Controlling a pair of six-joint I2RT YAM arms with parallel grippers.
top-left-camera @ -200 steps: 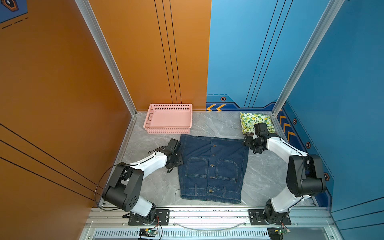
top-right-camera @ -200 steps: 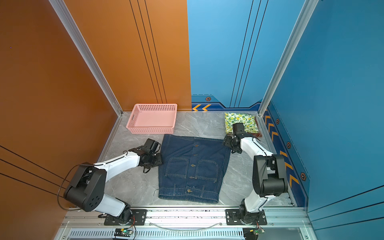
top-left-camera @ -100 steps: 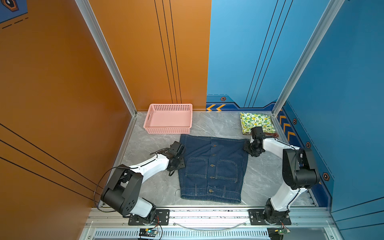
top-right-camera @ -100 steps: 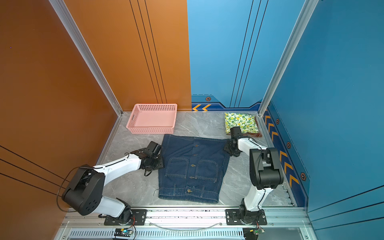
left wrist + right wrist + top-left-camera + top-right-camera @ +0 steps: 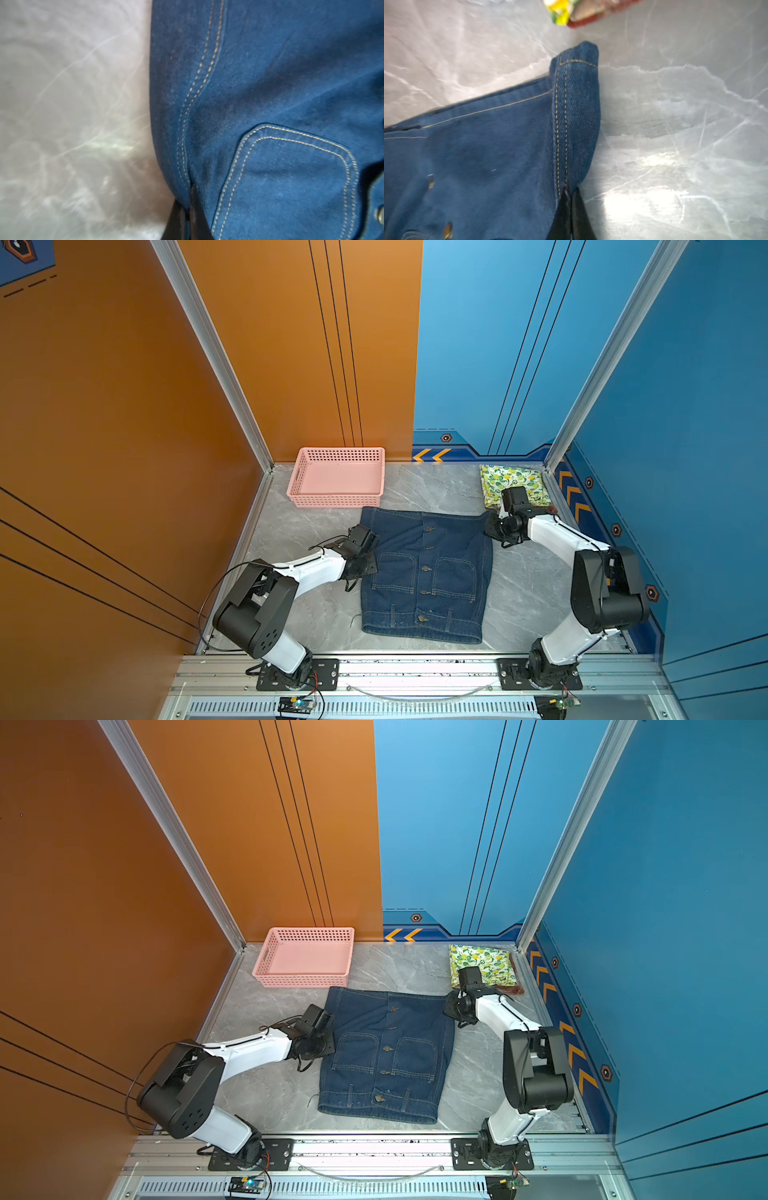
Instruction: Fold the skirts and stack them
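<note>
Left tool [image 5: 190, 200] pinches the denim skirt [image 5: 424, 572] at its 9 o'clock seam, right tool [image 5: 571, 194] its 1 o'clock corner; length runs 12-to-6.

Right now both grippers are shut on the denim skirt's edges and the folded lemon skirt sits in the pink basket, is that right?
Not quite. The lemon skirt is not in the basket. It lies folded on the table in the far right corner, as both top views show. The left gripper and right gripper are indeed shut on the denim skirt's edges.
</note>
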